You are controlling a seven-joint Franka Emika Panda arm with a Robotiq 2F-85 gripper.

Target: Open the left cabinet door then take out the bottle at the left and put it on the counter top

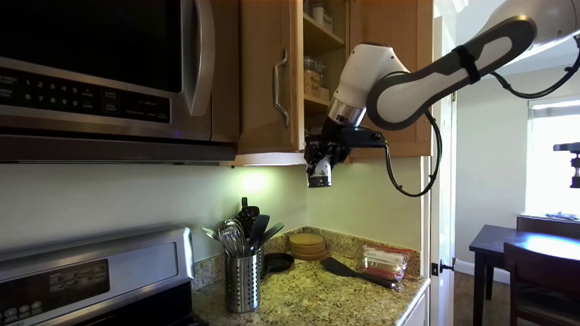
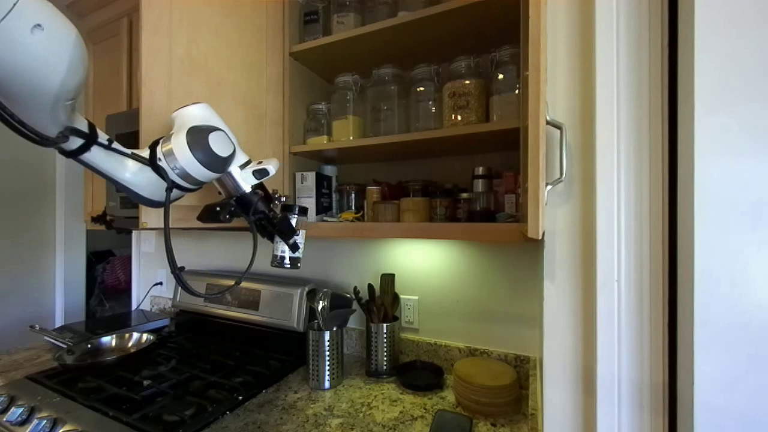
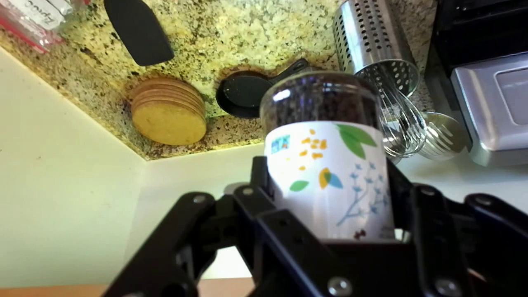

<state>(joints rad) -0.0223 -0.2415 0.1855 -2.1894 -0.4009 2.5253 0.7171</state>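
Small dark-filled, white-labelled bottle (image 1: 320,171) hangs higher than the perforated steel utensil holder (image 1: 242,285) and well apart. Black Robotiq gripper (image 3: 328,175) has its jaws clamped round the label. Tall light-brown wooden left cabinet door (image 1: 260,81) stands open, higher than the holder.

Risks, my read: bottle leans slightly — lowered like this, its base edge likely meets the speckled tan granite-look counter top (image 1: 317,299) first and it tips. Smooth curved wall could twist under a light squeeze. Too near the holder, it may snag the steel whisk (image 1: 232,237); far across from the holder, it could land on the flat black spatula (image 3: 140,33).

Wrist view shows contact on both sides of the label, base free — hard to read in both exterior views. A shiny steel frying pan (image 2: 107,348), across the black-grated stove top (image 2: 186,366) from the holder, shows only in an exterior view.
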